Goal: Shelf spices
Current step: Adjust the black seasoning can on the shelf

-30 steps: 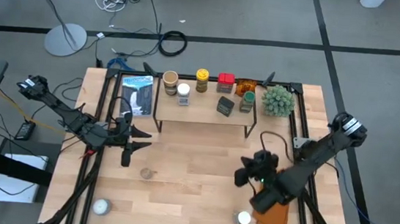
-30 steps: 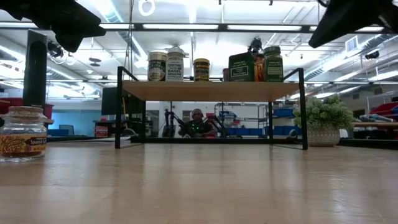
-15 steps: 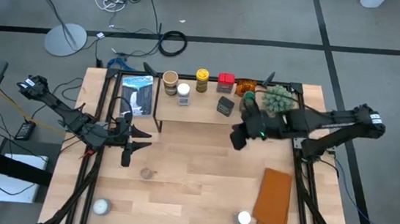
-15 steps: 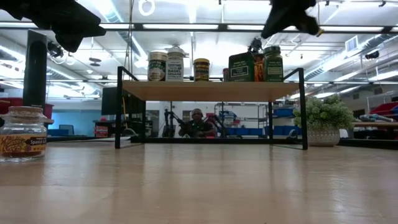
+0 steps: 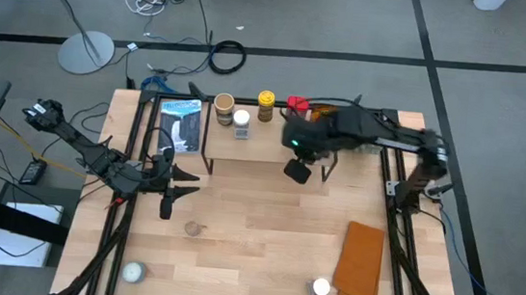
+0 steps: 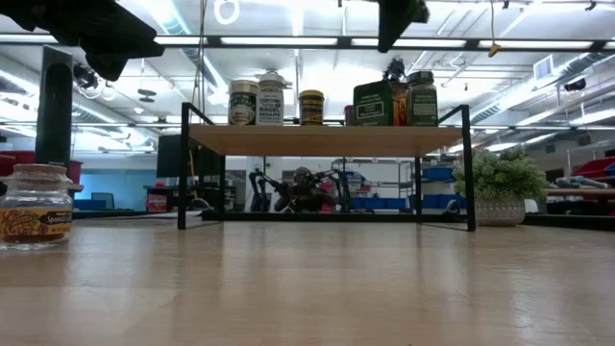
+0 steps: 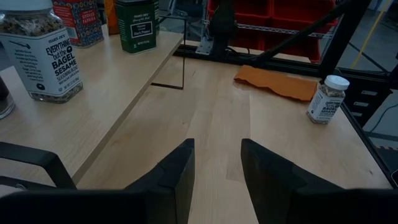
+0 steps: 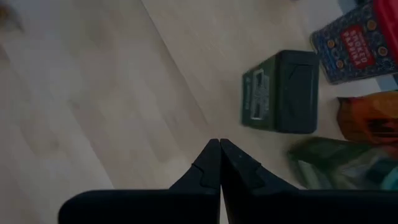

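The shelf (image 5: 262, 140) is a light-wood board on black legs at the far middle of the table. On it stand a brown-lidded jar (image 5: 224, 103), a white-lidded jar (image 5: 241, 118), a yellow-lidded jar (image 5: 266, 99) and a red box (image 5: 295, 102). The right wrist view shows a dark green tin (image 8: 280, 90) there too. Off the shelf, three jars stand on the table (image 5: 194, 228), (image 5: 133, 272), (image 5: 319, 288). My right gripper (image 5: 297, 170) hangs shut above the shelf's near edge. My left gripper (image 5: 166, 194) waits open, left of the shelf.
An orange-brown folded cloth (image 5: 361, 264) lies near the table's right near corner. A blue-printed packet (image 5: 180, 120) lies left of the shelf. My right arm (image 5: 371, 129) covers the shelf's right end. A green plant (image 6: 495, 183) stands right of the shelf. Bare wood stretches between shelf and near edge.
My right arm has swung from above the orange cloth at the near right toward the far edge and the left, and now lies across the shelf's right end. The cloth it covered now shows in full. The left arm kept still.
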`<state>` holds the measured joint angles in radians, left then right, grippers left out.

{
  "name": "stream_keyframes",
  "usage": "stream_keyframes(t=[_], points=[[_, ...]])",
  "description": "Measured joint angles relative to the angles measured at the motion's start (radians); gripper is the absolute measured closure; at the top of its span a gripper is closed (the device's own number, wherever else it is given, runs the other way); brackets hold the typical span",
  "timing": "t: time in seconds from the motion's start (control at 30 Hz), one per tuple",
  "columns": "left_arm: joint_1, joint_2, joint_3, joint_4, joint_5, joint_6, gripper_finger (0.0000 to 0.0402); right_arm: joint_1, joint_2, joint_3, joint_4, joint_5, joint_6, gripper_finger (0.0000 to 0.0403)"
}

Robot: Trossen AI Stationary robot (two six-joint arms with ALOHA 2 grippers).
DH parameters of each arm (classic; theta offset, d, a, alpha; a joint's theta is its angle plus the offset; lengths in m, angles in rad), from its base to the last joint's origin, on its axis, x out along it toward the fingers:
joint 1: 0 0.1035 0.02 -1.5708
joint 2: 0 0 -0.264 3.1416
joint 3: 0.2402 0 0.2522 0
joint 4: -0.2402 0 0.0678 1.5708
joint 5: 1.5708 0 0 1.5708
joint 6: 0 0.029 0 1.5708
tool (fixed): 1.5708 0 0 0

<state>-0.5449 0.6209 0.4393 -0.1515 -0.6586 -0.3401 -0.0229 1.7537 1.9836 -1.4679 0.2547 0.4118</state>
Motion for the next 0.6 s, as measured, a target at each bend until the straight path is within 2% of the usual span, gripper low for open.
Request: stream_keyframes(t=[0.1,0.23,0.4,0.6], points=[[0.000,0.000,0.000,0.000,0.000,-0.002,0.0266,-0.054,0.109,0.136,-0.112,-0.038,-0.084,0.0403],[0.000,0.000,0.000,-0.001,0.000,-0.004,0.0266,-0.092,0.171,0.208,-0.107,-0.113,-0.192,0.0403],[0.000,0.000,0.000,-0.009,0.000,-0.004,0.0266,-0.110,0.178,0.209,-0.103,-0.119,-0.198,0.0403],[0.000,0.000,0.000,-0.014,0.000,-0.003,0.0266,-0.128,0.176,0.209,-0.104,-0.071,-0.199,0.0403]])
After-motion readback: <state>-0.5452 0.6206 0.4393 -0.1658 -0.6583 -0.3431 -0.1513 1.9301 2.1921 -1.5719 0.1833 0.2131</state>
